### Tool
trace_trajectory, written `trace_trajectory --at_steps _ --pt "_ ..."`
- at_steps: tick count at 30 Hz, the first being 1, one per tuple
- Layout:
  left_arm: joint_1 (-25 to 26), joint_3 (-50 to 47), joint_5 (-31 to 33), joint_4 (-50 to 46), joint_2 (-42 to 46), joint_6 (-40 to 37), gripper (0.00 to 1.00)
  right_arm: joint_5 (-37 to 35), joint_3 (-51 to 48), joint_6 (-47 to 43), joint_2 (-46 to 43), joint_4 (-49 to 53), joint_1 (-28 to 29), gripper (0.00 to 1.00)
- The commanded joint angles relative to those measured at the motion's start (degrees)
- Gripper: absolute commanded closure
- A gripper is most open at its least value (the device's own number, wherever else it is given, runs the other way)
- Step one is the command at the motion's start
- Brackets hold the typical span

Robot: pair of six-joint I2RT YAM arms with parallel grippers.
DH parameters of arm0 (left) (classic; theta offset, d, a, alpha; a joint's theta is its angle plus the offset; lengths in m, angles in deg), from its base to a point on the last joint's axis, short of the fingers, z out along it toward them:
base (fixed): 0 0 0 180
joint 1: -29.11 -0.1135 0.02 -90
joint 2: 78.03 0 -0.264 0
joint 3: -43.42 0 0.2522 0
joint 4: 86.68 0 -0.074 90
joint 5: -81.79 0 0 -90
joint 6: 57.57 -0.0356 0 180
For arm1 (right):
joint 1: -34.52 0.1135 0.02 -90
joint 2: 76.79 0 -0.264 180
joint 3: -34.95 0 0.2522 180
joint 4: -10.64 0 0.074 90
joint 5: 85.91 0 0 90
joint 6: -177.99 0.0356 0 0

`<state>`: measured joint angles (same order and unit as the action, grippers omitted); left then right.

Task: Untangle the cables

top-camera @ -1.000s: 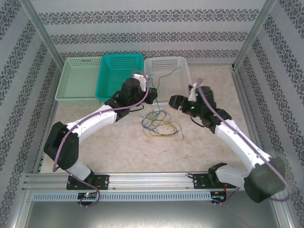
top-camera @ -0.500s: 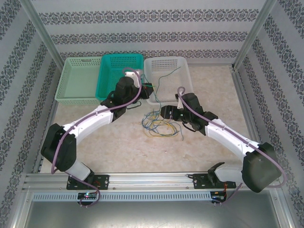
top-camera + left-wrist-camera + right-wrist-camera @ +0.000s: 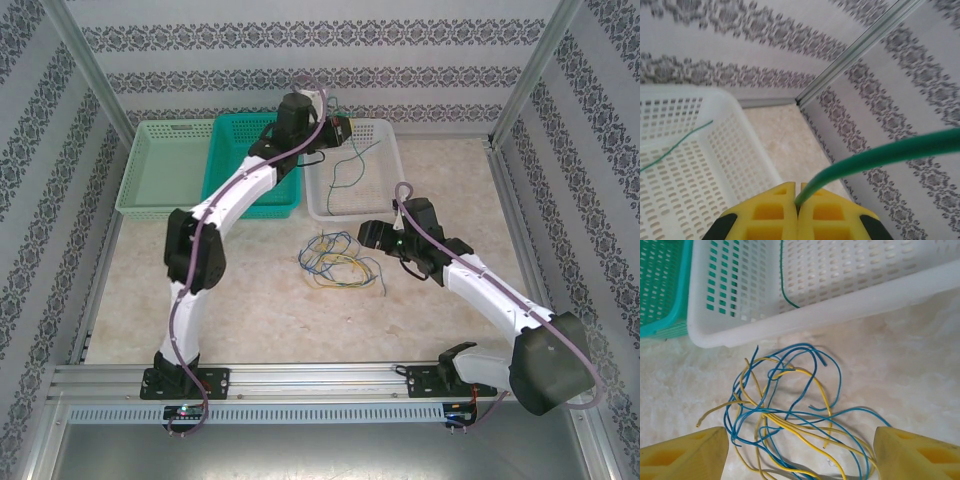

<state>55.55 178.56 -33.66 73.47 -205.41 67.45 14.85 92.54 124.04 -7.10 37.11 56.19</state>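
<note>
A tangle of blue and yellow cables [image 3: 338,262] [image 3: 790,410] lies on the table in front of the white basket [image 3: 385,205] [image 3: 815,315] [image 3: 730,150]. My left gripper [image 3: 336,130] [image 3: 799,200] is raised over the back of that basket, shut on a green cable [image 3: 880,152]. The green cable [image 3: 350,165] [image 3: 785,285] hangs down into the basket. My right gripper [image 3: 364,238] [image 3: 800,460] stands open just above the right side of the tangle. Its yellow fingers [image 3: 685,455] straddle the near loops without touching them.
A teal basket [image 3: 250,150] [image 3: 660,290] and a light green basket [image 3: 165,165] stand left of the white one along the back wall. Metal frame posts [image 3: 525,75] and patterned walls close in the table.
My left arm has swung up and back over the white basket, carrying the green cable clear of the tangle. My right gripper has come down toward the tangle.
</note>
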Motion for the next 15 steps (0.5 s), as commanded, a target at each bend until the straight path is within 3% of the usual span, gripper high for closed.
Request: trace_trajectory --at_steps 1,7,15 --pt "-1.0 7.6 -4.7 -10.8 -6.8 1.3 0.98 0.3 -0.7 0.1 0.5 2.0 -1.0 0.23" --pt "-1.0 11.7 -4.4 -13.9 -11.5 1.5 0.95 1.2 0.9 -0.6 3.4 3.0 -1.9 0.22" --pt "-1.0 8.6 -6.5 -10.5 -7.1 1.4 0.97 1.6 2.3 1.4 3.1 -4.8 -3.2 0.31"
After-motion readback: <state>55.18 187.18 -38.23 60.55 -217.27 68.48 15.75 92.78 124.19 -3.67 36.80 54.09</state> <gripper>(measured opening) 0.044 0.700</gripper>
